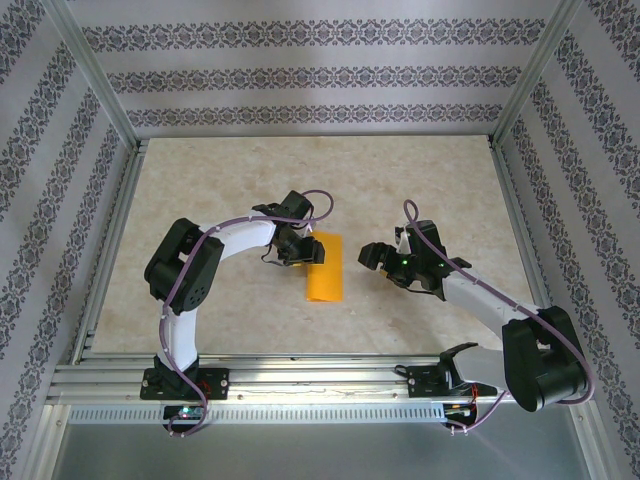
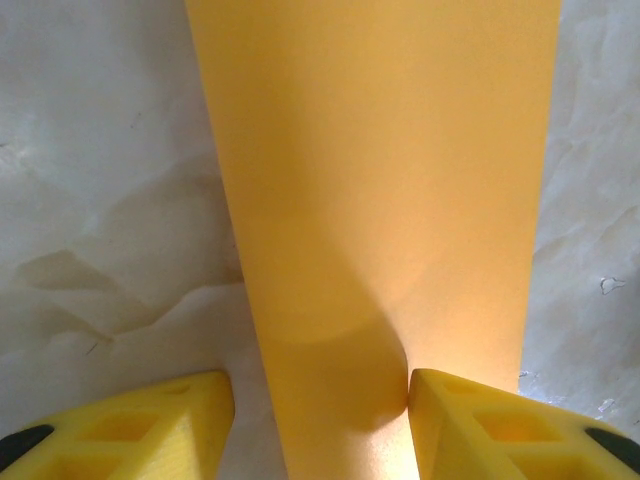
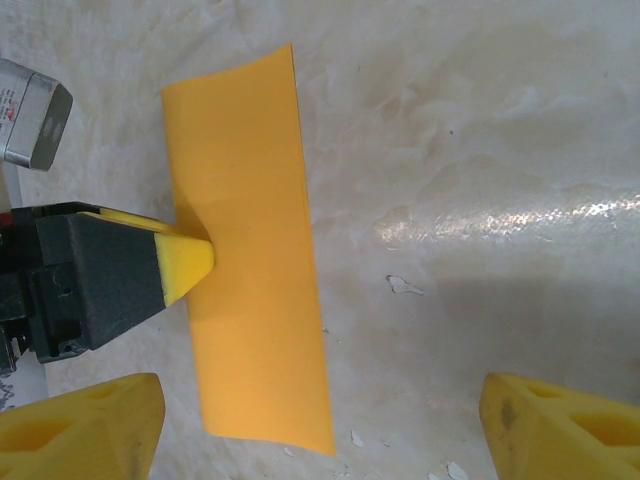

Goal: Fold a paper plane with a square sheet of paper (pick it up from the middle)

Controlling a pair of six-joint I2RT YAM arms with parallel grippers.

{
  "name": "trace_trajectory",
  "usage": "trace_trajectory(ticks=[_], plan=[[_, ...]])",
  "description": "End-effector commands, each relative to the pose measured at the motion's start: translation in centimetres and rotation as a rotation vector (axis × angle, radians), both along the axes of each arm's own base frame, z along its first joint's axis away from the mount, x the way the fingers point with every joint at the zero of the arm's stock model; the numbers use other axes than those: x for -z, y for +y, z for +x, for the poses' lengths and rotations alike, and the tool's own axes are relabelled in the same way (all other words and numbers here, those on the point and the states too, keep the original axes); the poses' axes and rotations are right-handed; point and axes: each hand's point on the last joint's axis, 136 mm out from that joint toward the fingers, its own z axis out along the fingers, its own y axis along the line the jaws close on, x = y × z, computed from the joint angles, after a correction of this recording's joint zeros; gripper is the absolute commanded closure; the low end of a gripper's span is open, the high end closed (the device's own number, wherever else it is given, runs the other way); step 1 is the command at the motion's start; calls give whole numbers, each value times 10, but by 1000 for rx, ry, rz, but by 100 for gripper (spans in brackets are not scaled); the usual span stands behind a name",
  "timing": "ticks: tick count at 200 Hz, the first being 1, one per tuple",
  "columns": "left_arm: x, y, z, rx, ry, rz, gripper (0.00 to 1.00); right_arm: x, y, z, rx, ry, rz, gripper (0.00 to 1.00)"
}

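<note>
The folded square sheet of paper lies in the middle of the table – its 10 o'clock corner hidden under the left gripper, jaws parted, one tip touching – with the right gripper spread empty at 3 o'clock.

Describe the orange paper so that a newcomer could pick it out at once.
Start at the pale marbled tabletop. Near its middle, between the left claw and the right claw, lies a flat, oblong sheet of orange-yellow paper. It is the only orange thing there, bright against the pale surface.
</note>
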Motion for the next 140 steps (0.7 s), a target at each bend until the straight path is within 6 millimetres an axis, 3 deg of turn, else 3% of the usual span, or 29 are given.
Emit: trace_trajectory(ticks=[1,140], plan=[[34,4,-16,42,78,48,48,-2,3,1,2,7,11,18],[38,7,-18,27,84,70,48,2,2,0,6,19,6,16]])
